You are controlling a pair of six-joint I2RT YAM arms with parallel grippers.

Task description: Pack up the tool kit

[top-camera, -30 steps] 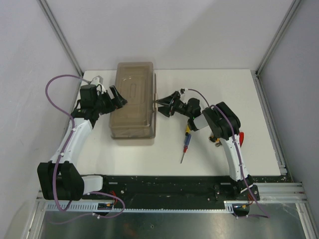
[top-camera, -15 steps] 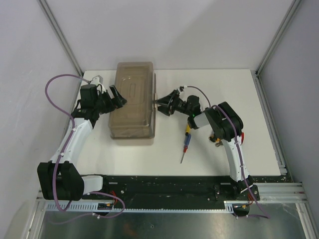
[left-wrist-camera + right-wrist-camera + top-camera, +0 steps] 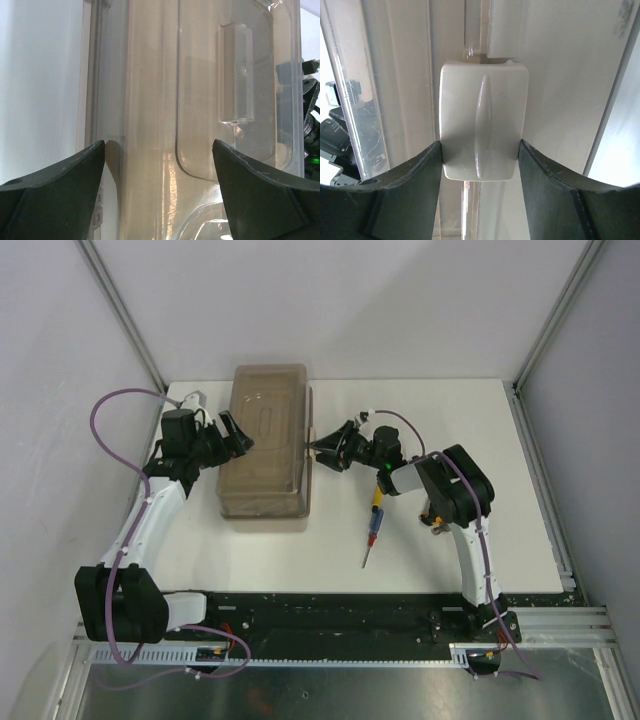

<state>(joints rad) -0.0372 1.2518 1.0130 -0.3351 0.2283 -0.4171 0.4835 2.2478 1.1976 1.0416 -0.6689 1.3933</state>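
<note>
Toolbox lies lid-side up on table, directly between both end effectors. L side: left gripper open, fingers spread wide, nothing held. The translucent lid sits just ahead of the tips, its recessed handle off toward the far finger. R side: right gripper is closed on the front latch, with one finger pad touching each side of the latch and the box front wall right behind it. Screwdriver, yellow-red-blue, lies loose on the table behind the right gripper, beside that arm's forearm, apart from the box.
</note>
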